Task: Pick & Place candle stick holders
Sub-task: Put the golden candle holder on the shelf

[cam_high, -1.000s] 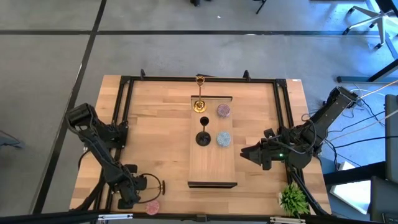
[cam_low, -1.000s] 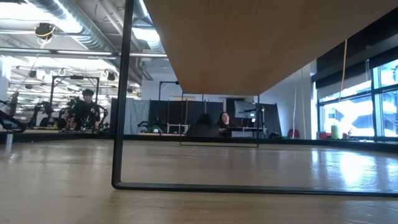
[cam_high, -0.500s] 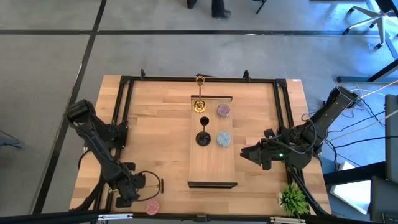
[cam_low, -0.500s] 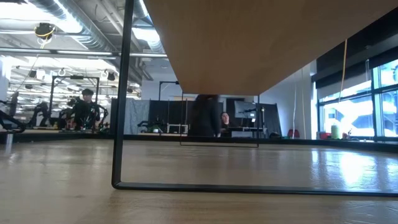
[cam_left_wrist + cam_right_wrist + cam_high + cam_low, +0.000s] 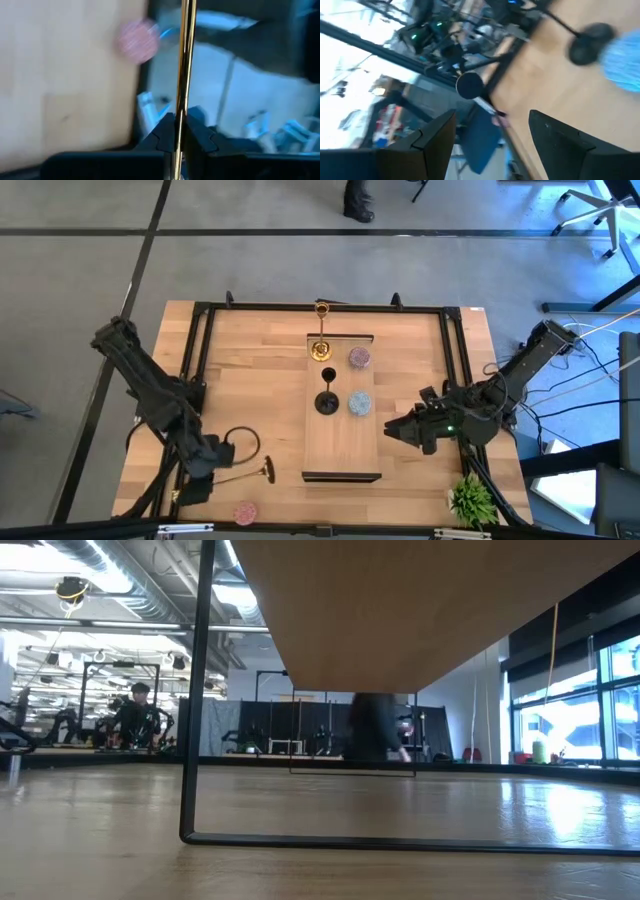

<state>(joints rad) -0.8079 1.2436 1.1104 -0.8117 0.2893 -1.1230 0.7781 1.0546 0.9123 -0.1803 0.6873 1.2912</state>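
My left gripper [image 5: 212,470] is at the table's near left, shut on a shiny gold candle stick holder [image 5: 250,473] that shows as a thin gold stem in the left wrist view [image 5: 186,60]. A low pink holder [image 5: 244,512] lies on the table nearer the front edge and also shows in the left wrist view [image 5: 139,40]. On the raised wooden board [image 5: 340,445] stand a gold holder [image 5: 321,350], a mauve one [image 5: 359,358], a black one [image 5: 327,402] and a light-blue one [image 5: 359,404]. My right gripper [image 5: 390,430] is open and empty beside the board's right edge. My left gripper pinches the gold holder's thin stem [image 5: 180,120] between its two fingers [image 5: 162,137]. The stem runs crosswise between the fingers, out on both sides. The holder lies about level, its round end [image 5: 268,470] toward the table's right. It is clear of the table.
A black frame [image 5: 200,360] runs round the table's left, far and right sides. A small green plant [image 5: 470,500] stands at the near right corner. The low view shows the board's underside [image 5: 400,610] and its black leg [image 5: 195,690], and the room beyond. A person walks behind the table.
My left gripper has risen with the gold holder, and its arm has swung outward to the left. The holder's stem now shows in part, pointing toward the table's right. The pink holder has stayed in place.
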